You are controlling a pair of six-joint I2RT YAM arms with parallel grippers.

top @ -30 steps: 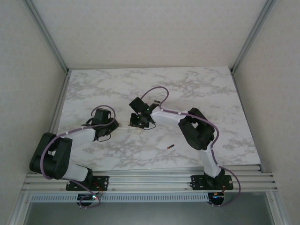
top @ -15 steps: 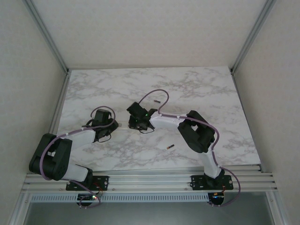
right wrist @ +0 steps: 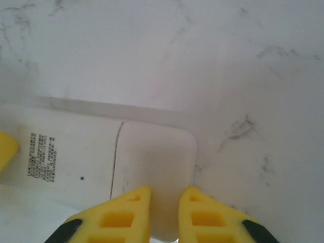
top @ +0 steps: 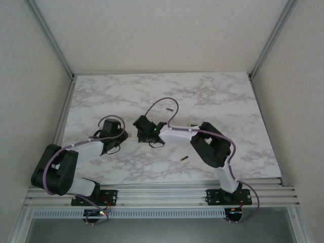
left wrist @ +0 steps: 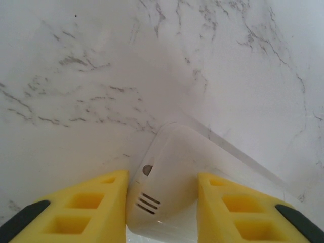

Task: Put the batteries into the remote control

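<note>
Your left gripper (left wrist: 162, 178) pinches the rounded end of the white remote control (left wrist: 169, 157), which lies on the marble desk (top: 217, 96). Your right gripper (right wrist: 164, 195) hovers over the back cover (right wrist: 154, 152), fingers nearly together; whether they hold anything you cannot tell. Two batteries lie beside the right arm (top: 212, 147), apart from the remote control.

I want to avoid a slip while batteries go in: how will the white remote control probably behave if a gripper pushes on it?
The remote control looks like a glossy, stiff plastic shell, so it probably will not bend. Lying on the smooth marble table, it would likely slide, not roll; the left gripper, shut on its sides, should hold it.
</note>
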